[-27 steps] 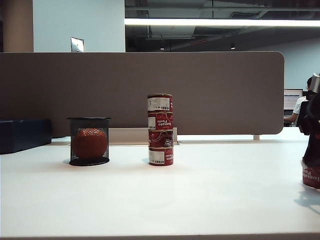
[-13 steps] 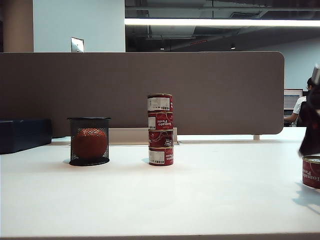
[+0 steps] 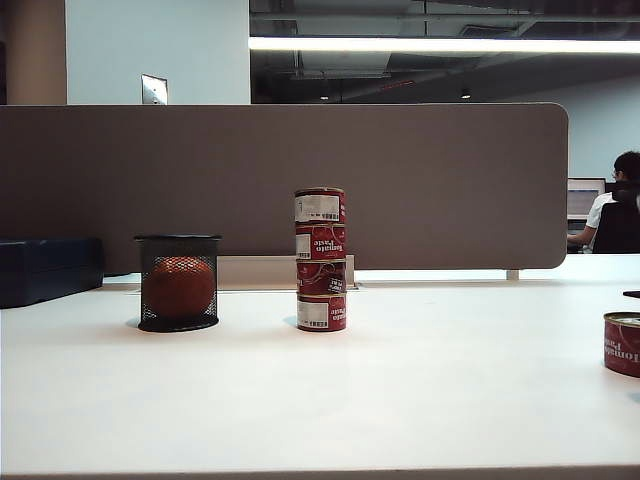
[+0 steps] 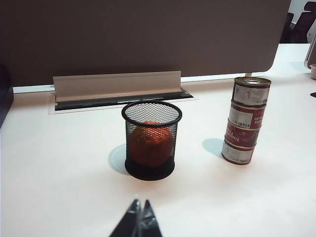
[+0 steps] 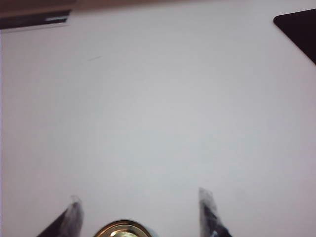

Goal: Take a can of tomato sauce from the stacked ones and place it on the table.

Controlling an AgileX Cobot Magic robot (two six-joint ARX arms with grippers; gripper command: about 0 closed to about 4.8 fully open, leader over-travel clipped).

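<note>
The can of tomato sauce point(image 3: 622, 343) stands on the table point(image 3: 420, 390) at the exterior view's right edge, below the spread, empty right gripper point(image 5: 140, 212). The left gripper point(image 4: 139, 222) is closed, far from the stacked ones point(image 3: 321, 259).

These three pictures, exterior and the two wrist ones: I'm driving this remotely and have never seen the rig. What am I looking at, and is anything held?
It is a two-armed robot; each arm ends in a two-finger gripper with a camera on its wrist.

The exterior view looks across the white table from a fixed camera. On it stand a stack of four tomato paste cans, a black mesh cup with an orange ball inside, and, at the right edge, a single tomato paste can standing alone.

The left wrist view looks past the left gripper, fingertips together and holding nothing, toward cup and stack.

The right wrist view looks down past the right gripper. Its fingers are spread, and the can's gold top sits below and between them, with a gap on each side. So nothing is held.
</note>
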